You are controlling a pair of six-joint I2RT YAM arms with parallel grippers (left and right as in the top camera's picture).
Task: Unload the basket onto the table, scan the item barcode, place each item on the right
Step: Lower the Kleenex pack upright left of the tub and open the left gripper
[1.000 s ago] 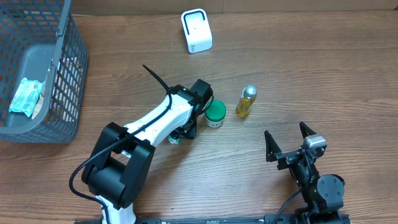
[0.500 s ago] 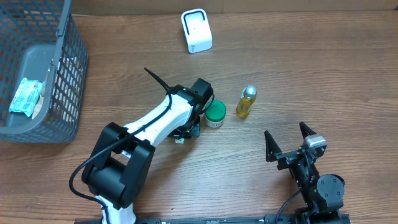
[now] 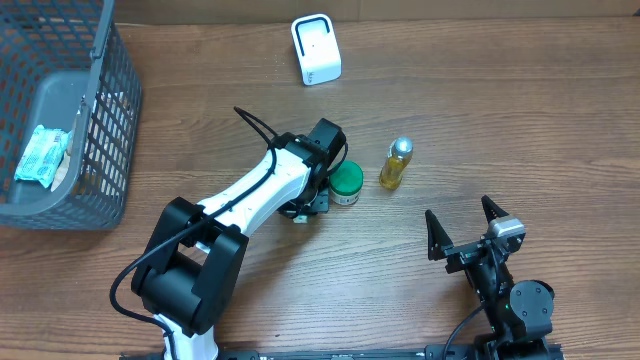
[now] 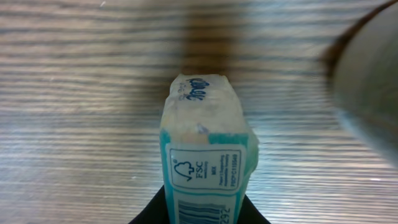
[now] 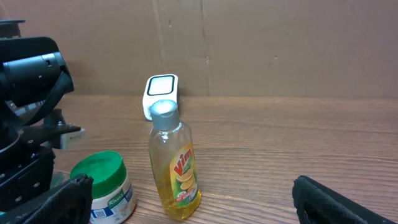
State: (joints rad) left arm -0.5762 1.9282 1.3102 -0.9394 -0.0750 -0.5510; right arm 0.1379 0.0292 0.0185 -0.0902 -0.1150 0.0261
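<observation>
The left tool [image 4: 200,218] is clenched on the small teal-and-white plastic-wrapped packet [image 4: 205,137], which pokes out from between its dark fingers [image 4: 152,214] at the bottom centre of the left wrist view, the barcode [image 4: 205,210] showing just above the grip; whether the packet is clear of the brown wooden table [image 3: 500,100] cannot be told. In the overhead view this grip sits mid-frame, just beside the green-lidded white jar [image 3: 346,183], with the yellow dish-soap bottle with a silver cap [image 3: 397,163] to the right of that. The white rounded box scanner [image 3: 316,48] stands at upper centre, well apart. Done well, I judge, the packet goes straight up first so it does not knock the jar, then toward the scanner, turned so the barcode side squarely meets the scanner's front and held steady there. The grip lies close to the code, so the fingers may hide some bars. The right tool [image 3: 460,225] rests released at lower right.
</observation>
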